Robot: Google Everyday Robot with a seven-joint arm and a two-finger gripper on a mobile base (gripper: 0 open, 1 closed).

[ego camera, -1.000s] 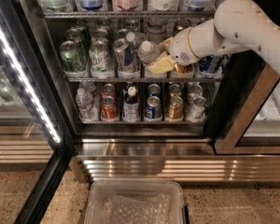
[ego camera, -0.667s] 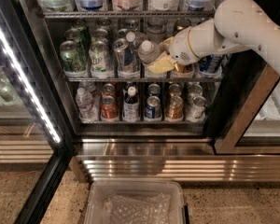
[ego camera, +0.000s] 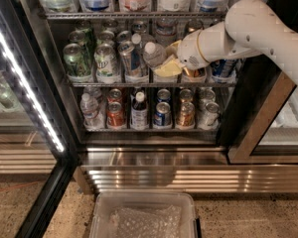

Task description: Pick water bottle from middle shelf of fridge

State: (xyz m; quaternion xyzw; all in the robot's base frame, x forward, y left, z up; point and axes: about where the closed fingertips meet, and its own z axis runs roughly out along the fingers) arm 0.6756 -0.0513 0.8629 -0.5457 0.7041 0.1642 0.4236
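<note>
Now tool (ego camera: pixel 165 63) clamped round tilted water bottle (ego camera: pixel 153 54), at middle shelf (ego camera: pixel 154 84) front, inside fridge (ego camera: pixel 154 157).

1. A single camera stands in front of the fridge (ego camera: pixel 188 177), above shelf height, facing into it and tilted downward.
2. It is close. The middle shelf (ego camera: pixel 114 85) crosses the upper half, the top rack is cut by the upper edge, and a clear bin (ego camera: pixel 144 217) on the floor meets the lower edge.
3. The arm (ego camera: pixel 258 26) enters from the upper right corner. Its pincer (ego camera: pixel 165 66) sits at the middle shelf, just right of centre, beside the water bottle (ego camera: pixel 153 56).
4. The LED strip (ego camera: pixel 25 88) slants down the left side.
</note>
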